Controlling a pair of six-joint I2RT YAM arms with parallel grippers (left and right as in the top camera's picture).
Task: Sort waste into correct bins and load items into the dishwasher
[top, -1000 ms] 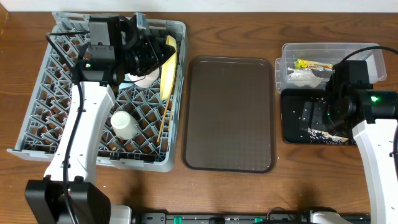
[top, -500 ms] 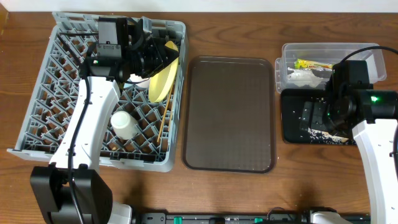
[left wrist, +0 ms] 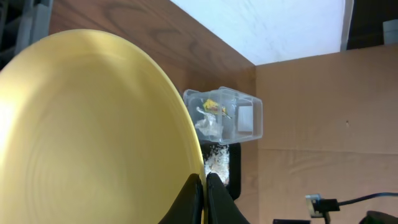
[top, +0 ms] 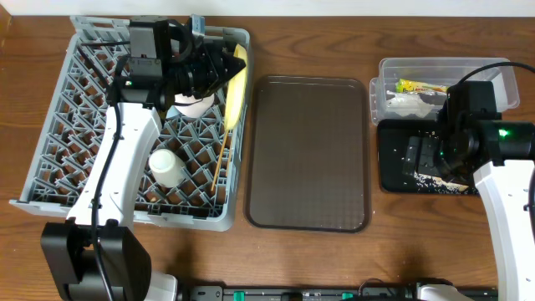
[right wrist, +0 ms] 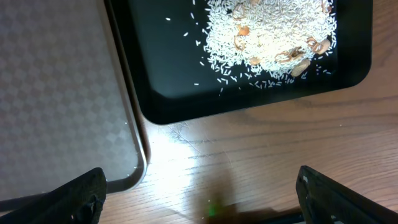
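The yellow plate (top: 235, 94) stands on edge along the right side of the grey dishwasher rack (top: 79, 159), and my left gripper (top: 229, 70) is shut on its rim. From the left wrist the plate (left wrist: 93, 130) fills the left half of the view, its edge pinched at the left gripper (left wrist: 204, 182). A white bowl (top: 193, 105), a white cup (top: 166, 167) and chopsticks (top: 219, 164) sit in the rack. The right gripper (right wrist: 208, 199) hangs open over bare table beside the black tray (right wrist: 155, 106), which holds rice scraps (right wrist: 267, 34). A clear tub (top: 481, 73) holds the wrapper (top: 422, 85) and tissue (top: 405, 102).
A brown serving tray (top: 309, 150) lies between the rack and the bins, and its corner (right wrist: 56, 81) shows in the right wrist view. The black tray (top: 391, 186) sits directly in front of the clear tub. Bare wooden table runs along the front edge.
The left gripper swung the yellow plate from edge-on to leaning open-faced, then back to edge-on further right along the rack's side. The right arm has not moved.
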